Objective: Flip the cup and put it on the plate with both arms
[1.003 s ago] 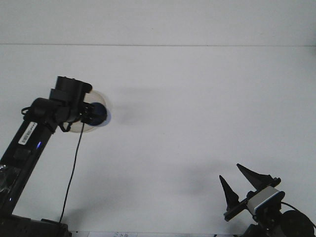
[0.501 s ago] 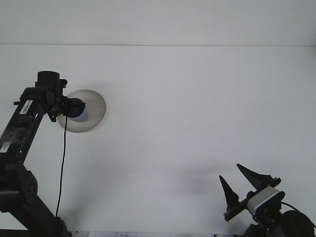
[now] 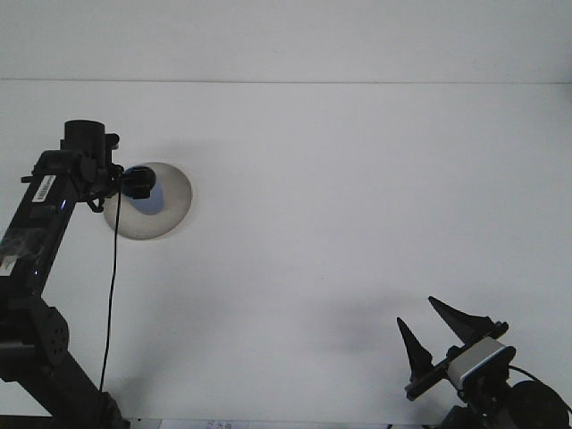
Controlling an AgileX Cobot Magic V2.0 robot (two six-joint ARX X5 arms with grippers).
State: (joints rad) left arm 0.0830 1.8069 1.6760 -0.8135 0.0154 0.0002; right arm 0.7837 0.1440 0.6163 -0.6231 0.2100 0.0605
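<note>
Setting a blue cup [image 3: 152,202] on the plate [image 3: 170,214], upper left.
Left gripper [image 3: 136,184] grip unclear; release gently, lift straight. Right gripper [image 3: 438,332], lower right, gapes empty.

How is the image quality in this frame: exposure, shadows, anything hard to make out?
Front view: the white table is bright and nearly featureless, with only soft, faint shadows; the plate reads as pale grey with low contrast; the dark left tool hides most of the blue cup, so its grip is unclear; the right tool is crisp, fingers apart.
</note>
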